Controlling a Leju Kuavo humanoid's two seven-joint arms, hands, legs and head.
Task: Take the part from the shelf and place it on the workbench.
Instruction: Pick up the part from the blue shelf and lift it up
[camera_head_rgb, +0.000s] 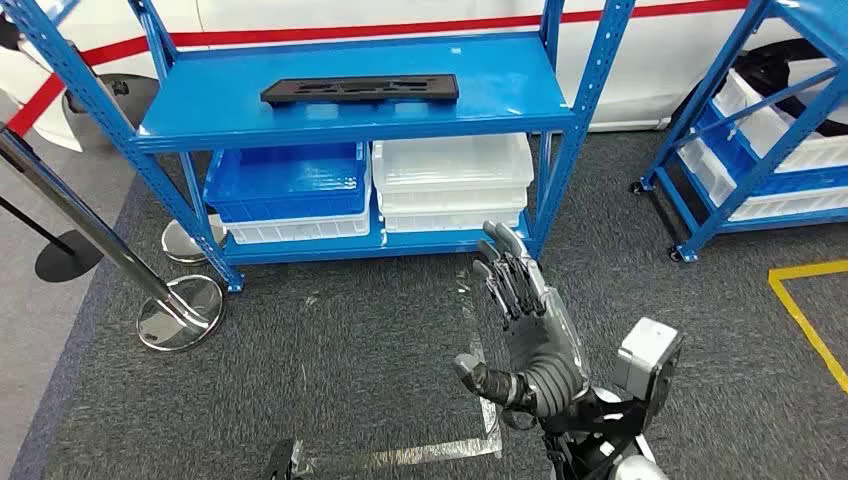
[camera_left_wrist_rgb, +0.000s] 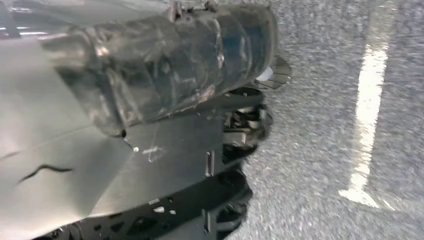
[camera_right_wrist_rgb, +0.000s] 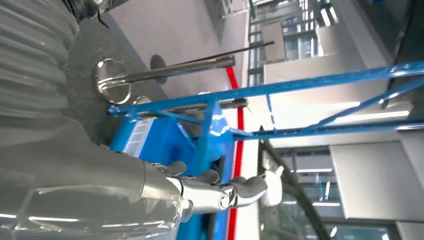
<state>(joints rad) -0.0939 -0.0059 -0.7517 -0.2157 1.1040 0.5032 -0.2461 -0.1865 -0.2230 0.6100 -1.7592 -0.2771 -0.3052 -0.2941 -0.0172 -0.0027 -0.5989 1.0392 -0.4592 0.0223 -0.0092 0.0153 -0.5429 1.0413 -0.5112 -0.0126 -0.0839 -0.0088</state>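
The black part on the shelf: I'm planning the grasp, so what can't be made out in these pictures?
- Black part, head view: too small for surface detail.
- Workbench: outside every frame.
- Left robot hand, left wrist view: blurred dark shapes; state unclear.
- Right robot hand: open, palm side turned left.

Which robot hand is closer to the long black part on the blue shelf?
The right hand. It is raised, fingers spread, in front of the shelf, below and right of the black part. The left hand hangs low by the floor.
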